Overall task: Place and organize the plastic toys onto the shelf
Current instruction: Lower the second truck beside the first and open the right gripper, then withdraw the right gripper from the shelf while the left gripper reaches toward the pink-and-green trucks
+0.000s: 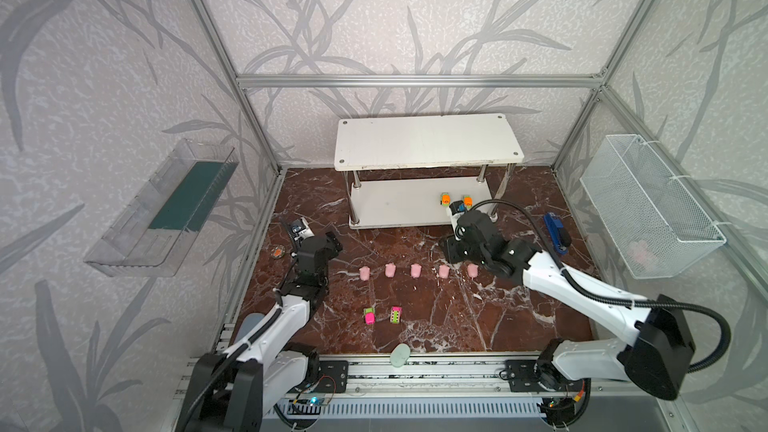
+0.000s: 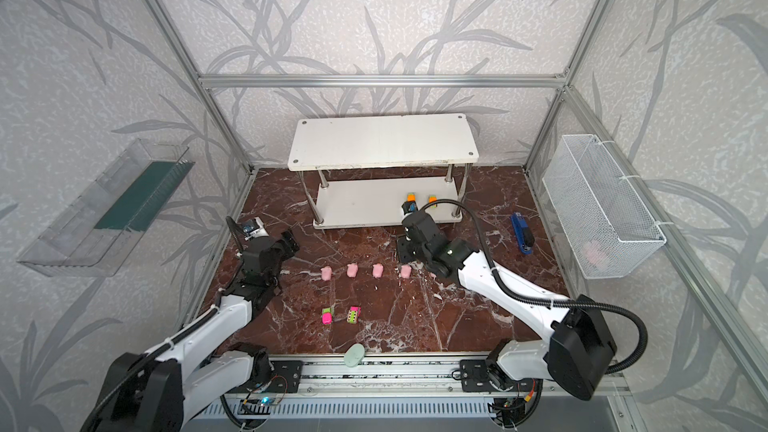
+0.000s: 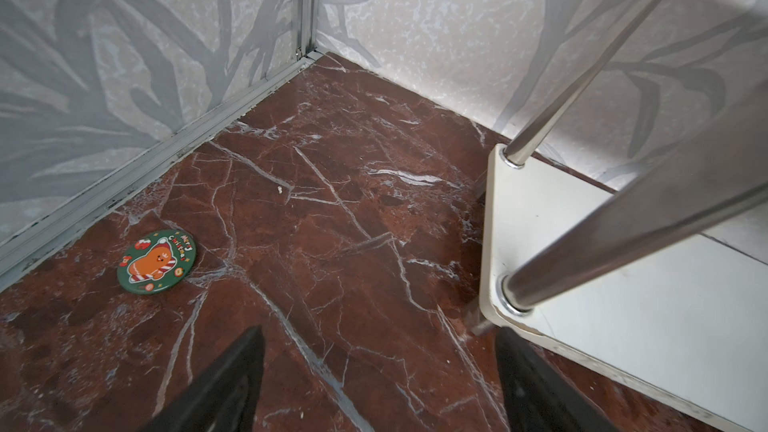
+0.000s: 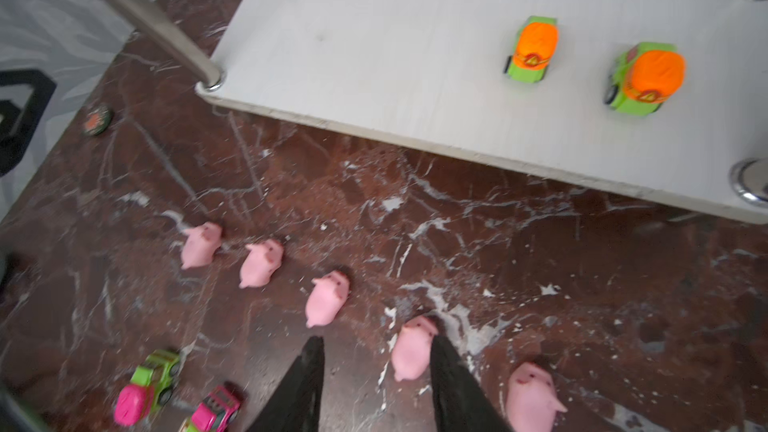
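Note:
Several pale-pink pigs [image 1: 416,270] [image 4: 328,299] stand in a row on the marble floor. Two pink cars [image 1: 369,316] [image 4: 145,384] sit nearer the front. Two orange cars [image 1: 445,198] [image 4: 534,49] rest on the lower board of the white shelf [image 1: 428,141] [image 4: 395,56]. My right gripper [image 1: 451,250] [image 4: 376,344] hangs open between shelf and pig row, empty; one pig [image 4: 411,351] lies on the floor below its fingers. My left gripper [image 1: 332,243] [image 3: 380,332] is wide open and empty by the shelf's left corner [image 3: 623,326].
A blue stapler-like object [image 1: 556,232] lies right of the shelf. A mint oval [image 1: 400,355] sits at the front edge. A round green badge [image 3: 157,261] lies near the left wall. A wire basket [image 1: 648,205] and clear tray [image 1: 166,209] hang on the side walls.

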